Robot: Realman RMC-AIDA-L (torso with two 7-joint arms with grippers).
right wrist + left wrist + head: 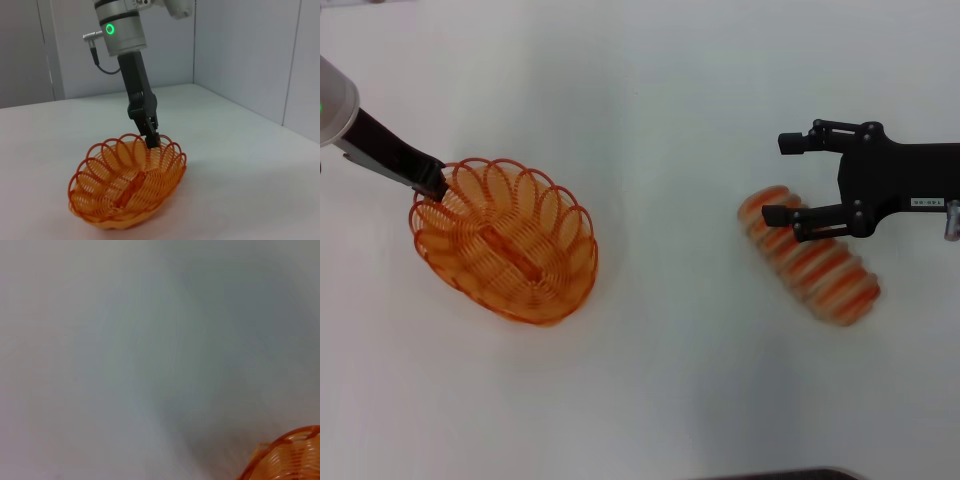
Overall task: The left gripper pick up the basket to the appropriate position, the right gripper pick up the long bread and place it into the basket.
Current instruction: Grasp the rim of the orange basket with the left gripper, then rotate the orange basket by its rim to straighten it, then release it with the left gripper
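Basket (127, 192) near, my left gripper (152, 138) pinching its rim. Bread (812, 263) not yet grasped; my right gripper (783, 179) spread wide over it.

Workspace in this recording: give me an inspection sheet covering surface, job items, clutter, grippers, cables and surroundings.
Surface: plain white table, no marks seen.
Basket: orange wire, tilted, empty.
Long bread: striped loaf lying on the table, outside the basket.
Clutter: nothing seen.
Left gripper: shut on the basket's rim at its far left edge.
Right gripper: open, over the bread's far end, one finger across the loaf.
Cables: short black lead at the left wrist; none on the table.
Surroundings: grey panel walls behind the table.
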